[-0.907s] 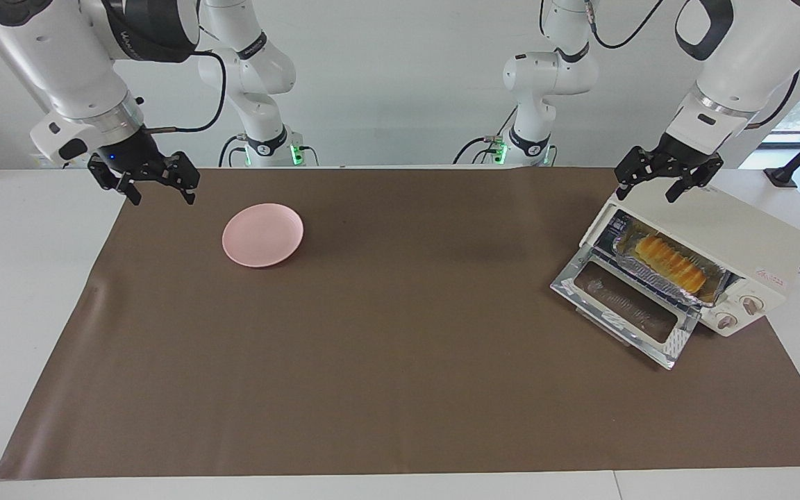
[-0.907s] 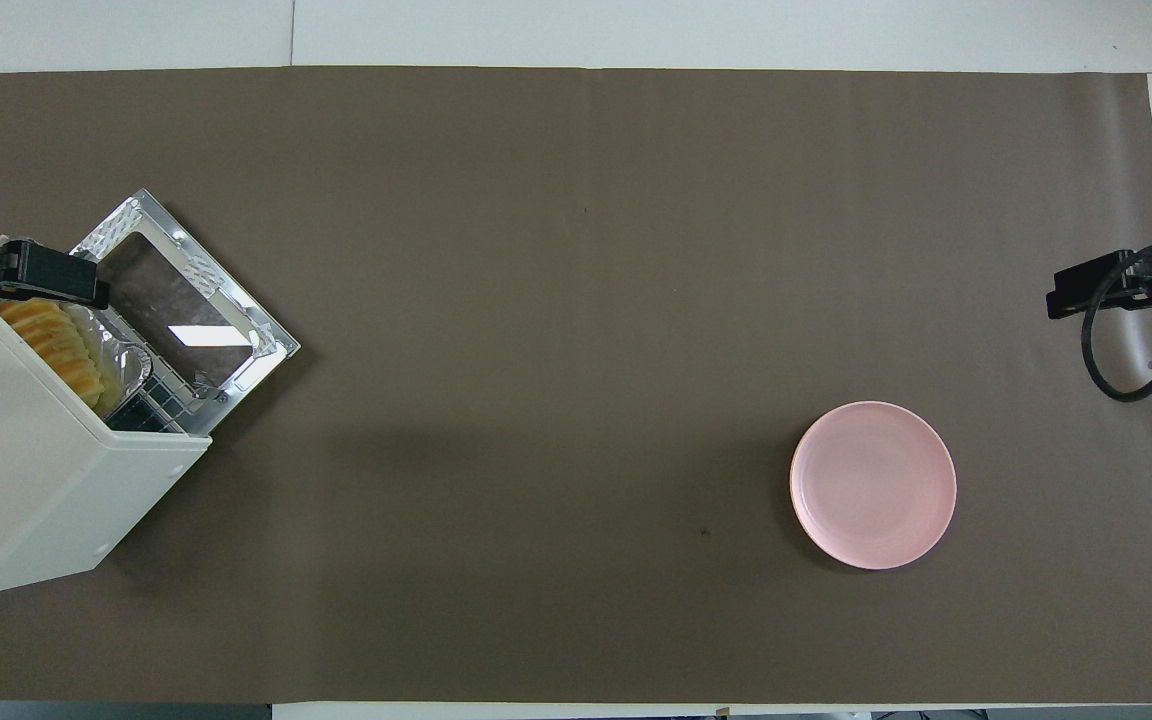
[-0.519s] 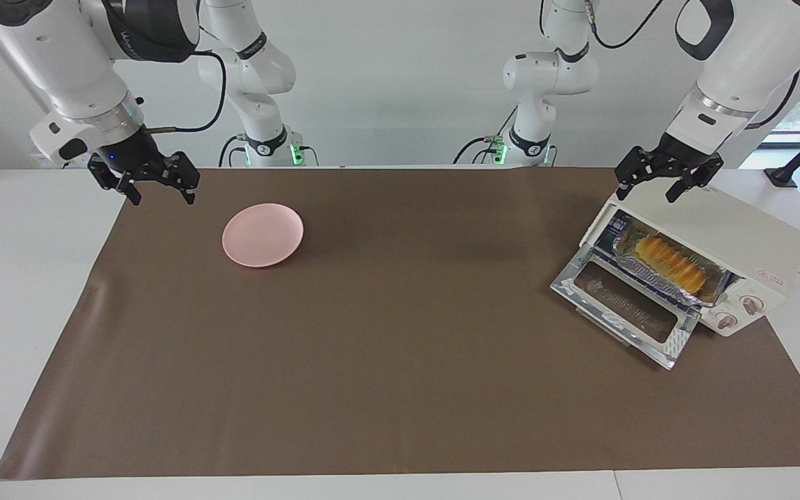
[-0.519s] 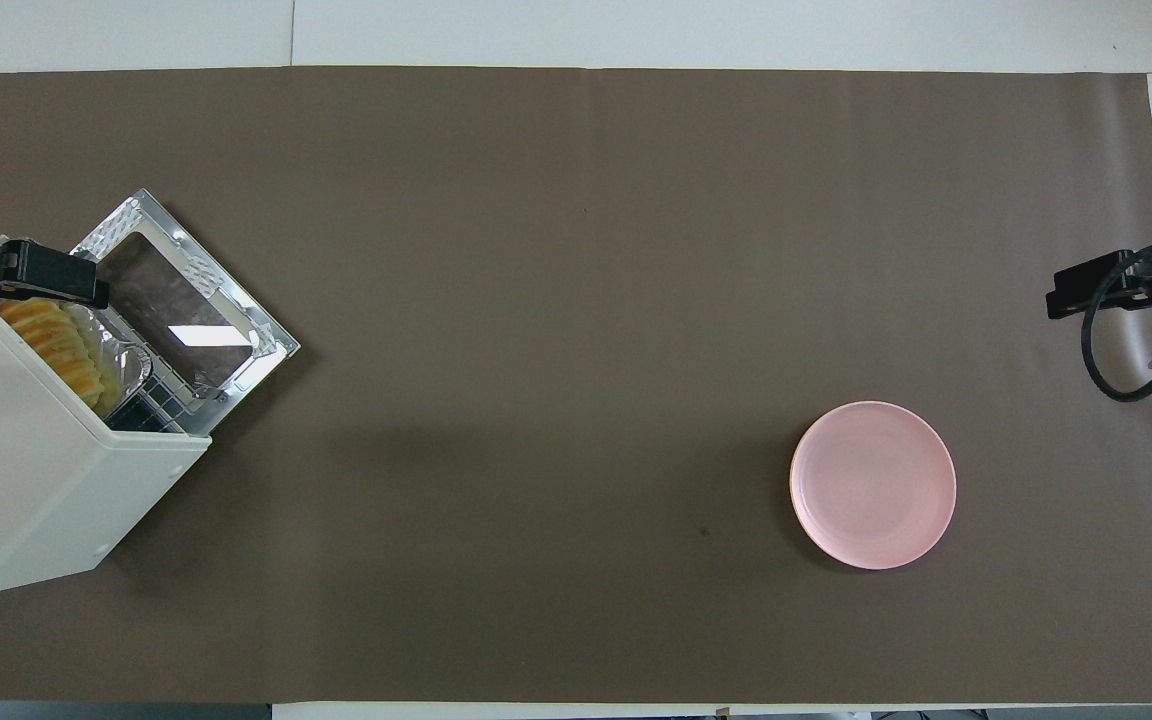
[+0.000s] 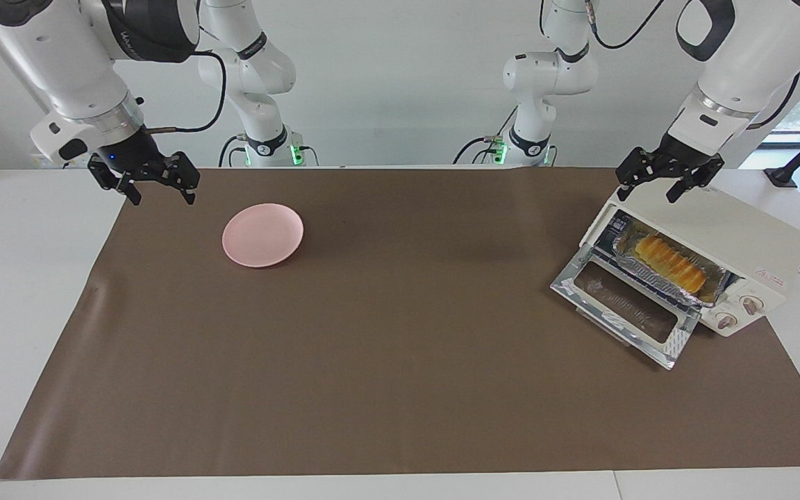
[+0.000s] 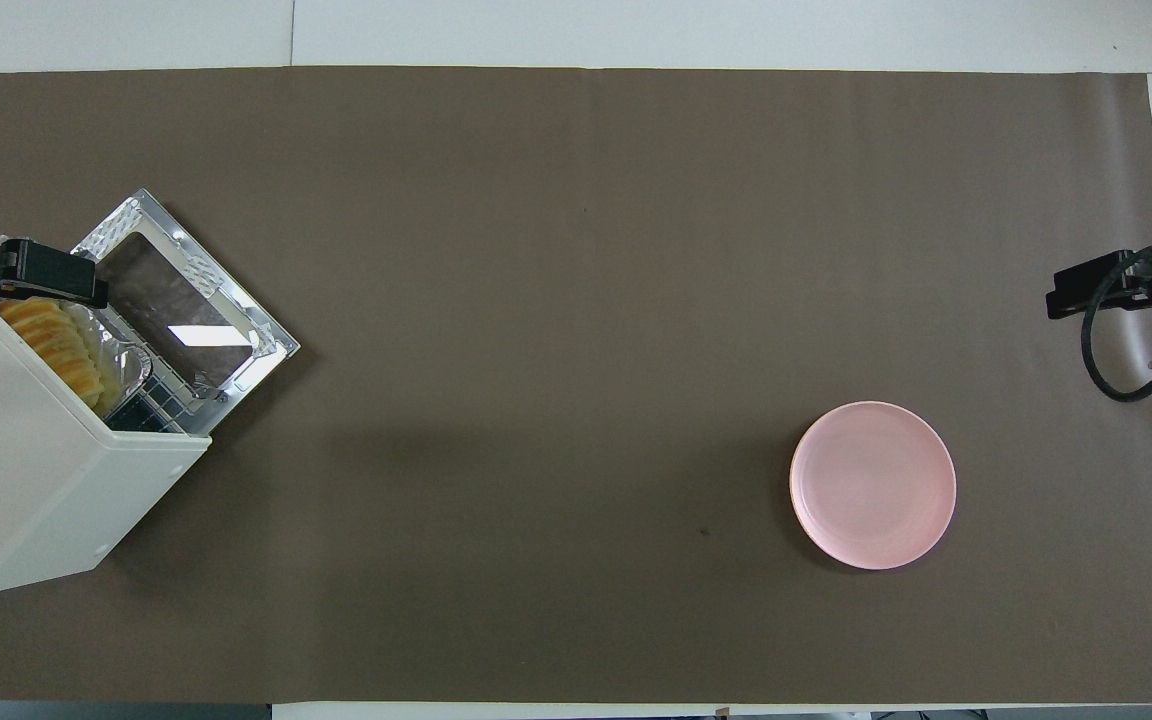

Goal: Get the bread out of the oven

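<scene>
The cream-white oven point(image 5: 733, 232) point(image 6: 26, 470) stands at the left arm's end of the table, its glass door point(image 5: 626, 310) point(image 6: 181, 295) dropped flat on the mat. Inside, the golden ridged bread point(image 5: 671, 263) point(image 6: 48, 342) lies in a foil tray point(image 5: 653, 282) on the rack. My left gripper point(image 5: 648, 189) point(image 6: 26, 283) hangs open over the oven's top edge above the mouth, touching nothing. My right gripper point(image 5: 162, 198) point(image 6: 1116, 285) waits open and empty over the mat's edge at the right arm's end.
A pink round plate point(image 5: 262, 235) point(image 6: 873, 485) sits on the brown mat point(image 5: 400, 361) toward the right arm's end, close to the right gripper. A black cable point(image 6: 1126, 370) loops above the right gripper. White table borders the mat.
</scene>
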`<state>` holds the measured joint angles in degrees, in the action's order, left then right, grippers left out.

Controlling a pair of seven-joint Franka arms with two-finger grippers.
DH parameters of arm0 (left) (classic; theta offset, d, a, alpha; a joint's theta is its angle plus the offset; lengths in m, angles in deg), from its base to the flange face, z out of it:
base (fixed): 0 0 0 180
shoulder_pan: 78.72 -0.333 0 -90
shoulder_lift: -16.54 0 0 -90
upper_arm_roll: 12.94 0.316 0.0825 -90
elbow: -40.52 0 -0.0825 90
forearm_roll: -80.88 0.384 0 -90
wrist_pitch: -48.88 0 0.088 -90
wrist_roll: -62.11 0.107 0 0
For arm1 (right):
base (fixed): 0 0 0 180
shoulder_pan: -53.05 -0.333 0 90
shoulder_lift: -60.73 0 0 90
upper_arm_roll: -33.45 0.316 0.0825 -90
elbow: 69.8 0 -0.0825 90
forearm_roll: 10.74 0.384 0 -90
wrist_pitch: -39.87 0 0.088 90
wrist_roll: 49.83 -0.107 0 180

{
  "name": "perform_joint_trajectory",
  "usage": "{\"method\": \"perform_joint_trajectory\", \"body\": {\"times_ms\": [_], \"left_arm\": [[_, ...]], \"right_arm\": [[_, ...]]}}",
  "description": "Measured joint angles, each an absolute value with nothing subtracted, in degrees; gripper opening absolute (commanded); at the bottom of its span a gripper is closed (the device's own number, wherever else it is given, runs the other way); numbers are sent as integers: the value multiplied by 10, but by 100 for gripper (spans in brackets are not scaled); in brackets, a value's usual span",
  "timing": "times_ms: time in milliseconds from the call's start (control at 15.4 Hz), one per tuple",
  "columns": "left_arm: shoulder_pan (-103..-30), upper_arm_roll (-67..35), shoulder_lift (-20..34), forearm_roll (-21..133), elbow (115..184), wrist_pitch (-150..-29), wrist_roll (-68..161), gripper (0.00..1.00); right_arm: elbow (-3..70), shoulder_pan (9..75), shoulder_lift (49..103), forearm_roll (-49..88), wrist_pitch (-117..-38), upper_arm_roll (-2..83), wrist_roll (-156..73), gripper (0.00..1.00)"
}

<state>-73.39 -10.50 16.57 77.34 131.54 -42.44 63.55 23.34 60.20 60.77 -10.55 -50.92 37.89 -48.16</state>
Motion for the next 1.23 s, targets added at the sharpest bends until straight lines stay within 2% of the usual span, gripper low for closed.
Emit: {"method": "perform_joint_trajectory", "body": {"times_ms": [389,519,713,972,1231], "left_arm": [[-736,-108,165,776,1314,-434,573,100],[-732,-109,150,785,1304,-434,547,100],[-730,-107,91,797,1255,-427,502,100],[-730,-94,-24,816,1146,-400,338,100],[-727,-96,-80,880,1135,-424,183,100]], "right_arm": [[233,602,608,-105,-509,379,-482,100],[233,602,608,-105,-509,379,-482,100],[233,602,608,-105,-509,379,-482,100],[233,602,608,-105,-509,379,-482,100],[233,602,608,-105,-509,379,-482,100]]}}
